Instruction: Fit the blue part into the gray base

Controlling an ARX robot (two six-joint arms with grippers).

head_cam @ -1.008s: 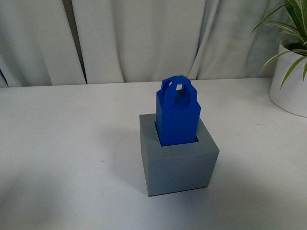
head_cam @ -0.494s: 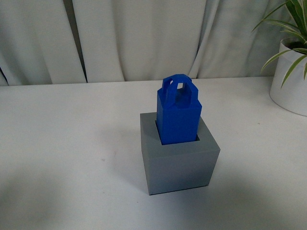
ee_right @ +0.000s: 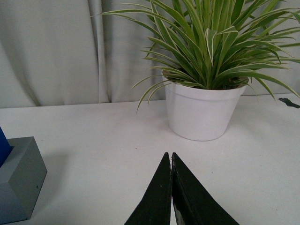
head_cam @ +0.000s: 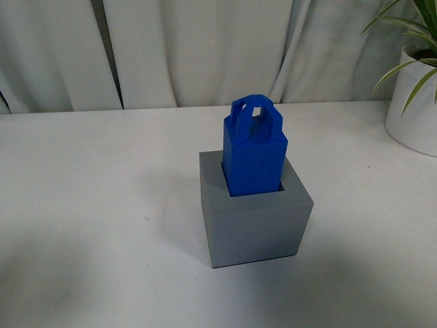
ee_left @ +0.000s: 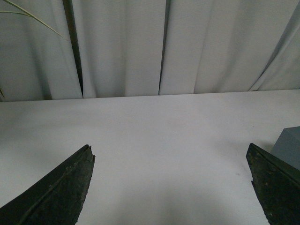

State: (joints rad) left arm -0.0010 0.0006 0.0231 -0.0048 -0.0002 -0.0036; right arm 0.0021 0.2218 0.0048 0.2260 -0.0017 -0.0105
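Observation:
The blue part (head_cam: 254, 156) stands upright with its lower end down in the square recess of the gray base (head_cam: 257, 225), its loop handle on top; both sit mid-table in the front view, where neither arm shows. In the left wrist view my left gripper (ee_left: 170, 151) is open over bare table, and a corner of the gray base (ee_left: 289, 146) peeks in beside one finger. My right gripper (ee_right: 170, 156) is shut with nothing in it; the gray base (ee_right: 18, 180) and a sliver of the blue part (ee_right: 3, 141) lie off to its side, apart from it.
A white pot with a striped green plant (ee_right: 204, 110) stands on the white table beyond the right gripper, also at the front view's right edge as the pot (head_cam: 414, 116). Pale curtains (head_cam: 205, 48) hang along the table's far edge.
The front view has shifted slightly, so the base and part sit a little higher in the picture. The part stays seated in the base.

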